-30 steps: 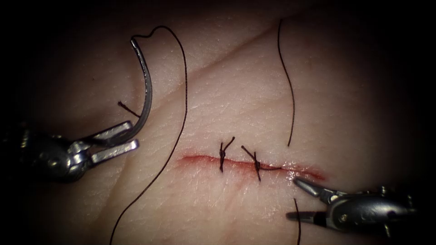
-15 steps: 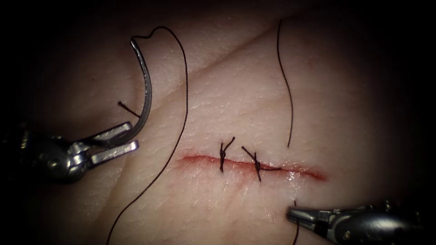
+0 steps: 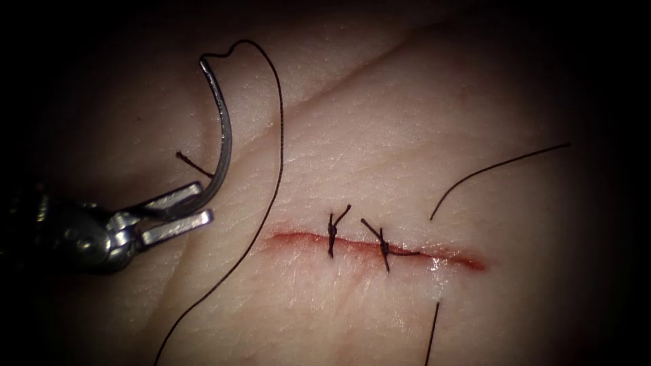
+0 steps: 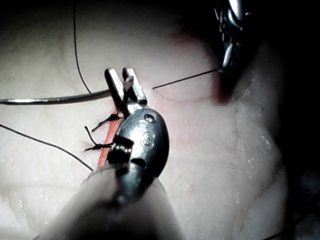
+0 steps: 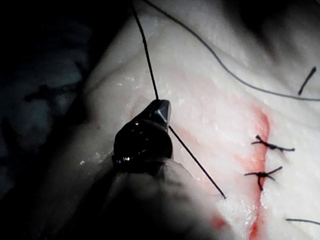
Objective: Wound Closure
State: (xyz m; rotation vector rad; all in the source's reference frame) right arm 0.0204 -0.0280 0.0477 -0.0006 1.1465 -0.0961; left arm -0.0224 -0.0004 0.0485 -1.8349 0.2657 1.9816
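Needle held off the tissue at the left, thread drawn taut from the right end of the cut.

The needle (image 3: 220, 129) arcs above the pale tissue (image 3: 352, 156), clear of it and well left of the cut (image 3: 376, 247), which carries two knotted stitches (image 3: 331, 235) and red fluid (image 3: 454, 257) along its line. The right tool (image 5: 150, 132) has left the endoscope view since a second ago, and the thread (image 3: 495, 169) by the cut's right end now runs out to the right. The left tool (image 3: 178, 210) has its fingers (image 3: 176, 227) closed on the needle near its pointed end. In the right wrist view the right tool's fingers (image 5: 159, 111) are closed on the thread.
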